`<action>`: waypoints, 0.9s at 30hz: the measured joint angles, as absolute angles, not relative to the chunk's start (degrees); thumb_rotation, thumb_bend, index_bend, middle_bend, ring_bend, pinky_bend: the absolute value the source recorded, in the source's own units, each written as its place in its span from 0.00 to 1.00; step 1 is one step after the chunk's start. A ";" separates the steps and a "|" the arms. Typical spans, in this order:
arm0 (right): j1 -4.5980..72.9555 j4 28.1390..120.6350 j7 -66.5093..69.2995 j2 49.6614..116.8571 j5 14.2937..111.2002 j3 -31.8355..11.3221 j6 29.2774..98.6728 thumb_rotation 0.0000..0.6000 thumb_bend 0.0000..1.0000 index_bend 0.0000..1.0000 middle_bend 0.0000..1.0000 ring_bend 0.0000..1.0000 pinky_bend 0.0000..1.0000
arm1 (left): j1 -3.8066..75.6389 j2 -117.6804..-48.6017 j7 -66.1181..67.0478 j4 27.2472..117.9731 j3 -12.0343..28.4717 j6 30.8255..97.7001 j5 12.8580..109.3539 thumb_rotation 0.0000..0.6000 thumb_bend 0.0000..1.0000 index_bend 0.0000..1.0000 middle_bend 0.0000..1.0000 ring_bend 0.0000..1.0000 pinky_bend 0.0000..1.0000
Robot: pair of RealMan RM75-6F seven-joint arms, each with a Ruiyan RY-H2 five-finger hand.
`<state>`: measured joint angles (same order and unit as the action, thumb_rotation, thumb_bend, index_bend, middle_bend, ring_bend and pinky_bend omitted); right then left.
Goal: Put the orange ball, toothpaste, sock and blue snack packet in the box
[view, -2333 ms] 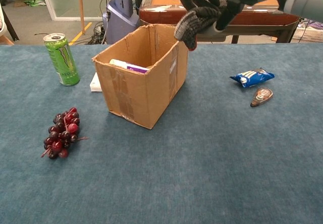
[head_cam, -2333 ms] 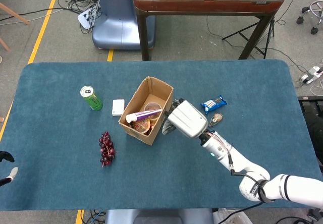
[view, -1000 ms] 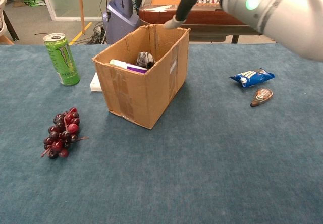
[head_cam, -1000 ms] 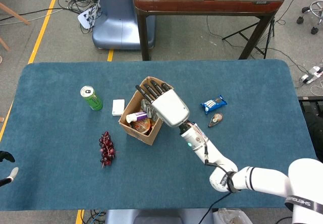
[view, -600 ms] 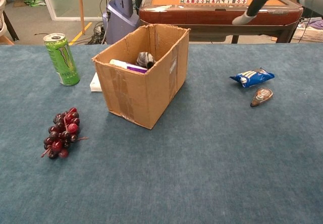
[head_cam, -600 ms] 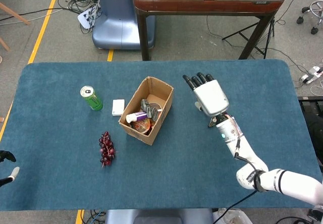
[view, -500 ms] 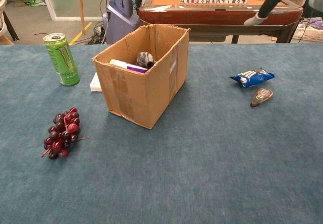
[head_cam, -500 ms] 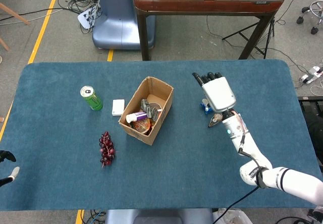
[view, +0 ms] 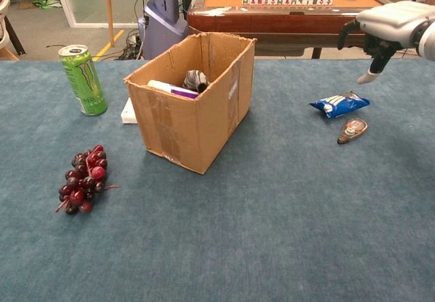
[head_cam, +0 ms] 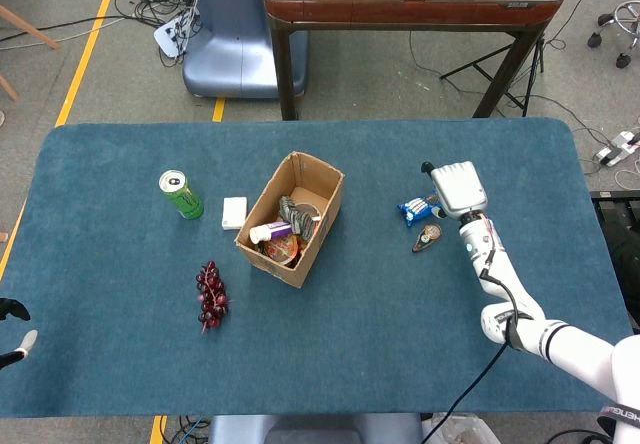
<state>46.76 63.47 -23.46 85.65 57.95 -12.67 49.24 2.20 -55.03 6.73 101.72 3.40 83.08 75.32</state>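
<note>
On the desk (head_cam: 120, 184), the cardboard box (head_cam: 290, 218) sits at centre with the toothpaste (head_cam: 272, 230) and sock (head_cam: 293, 210) already inside. At about three o'clock from it lies the blue snack packet (view: 338, 103), its long axis running from eight to two o'clock in the chest view. The right hand (view: 387, 33) hovers at about one o'clock from the packet, empty with fingers apart, and is clearly the nearer one. The left hand (head_cam: 12, 328) barely shows; I cannot tell its state.

Bright, even light; soft shadows, sharp focus
</note>
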 measured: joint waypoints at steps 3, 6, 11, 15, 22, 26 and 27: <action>47.11 61.19 -23.83 87.15 56.83 -12.00 47.01 1.00 0.00 0.32 1.00 1.00 0.99 | 2.19 -54.98 6.65 101.69 3.41 83.06 75.27 1.00 0.26 0.51 0.46 0.42 0.61; 47.41 59.56 -24.20 88.23 55.53 -11.57 44.98 1.00 0.00 0.33 1.00 1.00 1.00 | 2.19 -54.95 6.55 101.65 3.43 83.02 75.20 1.00 0.26 0.51 0.46 0.42 0.61; 47.88 57.37 -24.27 89.72 53.61 -11.46 42.65 1.00 0.00 0.33 1.00 1.00 1.00 | 2.17 -54.93 6.59 101.75 3.43 83.06 75.20 1.00 0.26 0.51 0.46 0.42 0.61; 48.43 55.01 -23.87 91.09 52.69 -11.65 40.98 1.00 0.00 0.33 1.00 1.00 1.00 | 2.13 -54.95 6.58 101.73 3.43 83.10 75.12 1.00 0.26 0.51 0.46 0.42 0.61; 50.07 50.51 -22.82 94.19 51.56 -12.33 38.02 1.00 0.01 0.33 1.00 1.00 1.00 | 2.12 -54.91 6.34 101.59 3.45 82.95 74.93 1.00 0.26 0.51 0.46 0.42 0.61; 50.99 48.63 -22.21 95.64 51.36 -12.64 36.63 1.00 0.05 0.33 1.00 1.00 1.00 | 2.11 -54.83 6.23 101.67 3.50 82.90 74.74 1.00 0.26 0.51 0.46 0.42 0.61; 51.24 48.09 -22.08 96.05 51.31 -12.73 36.33 1.00 0.07 0.33 1.00 1.00 1.00 | 2.10 -54.82 6.21 101.68 3.49 82.90 74.77 1.00 0.26 0.51 0.46 0.42 0.61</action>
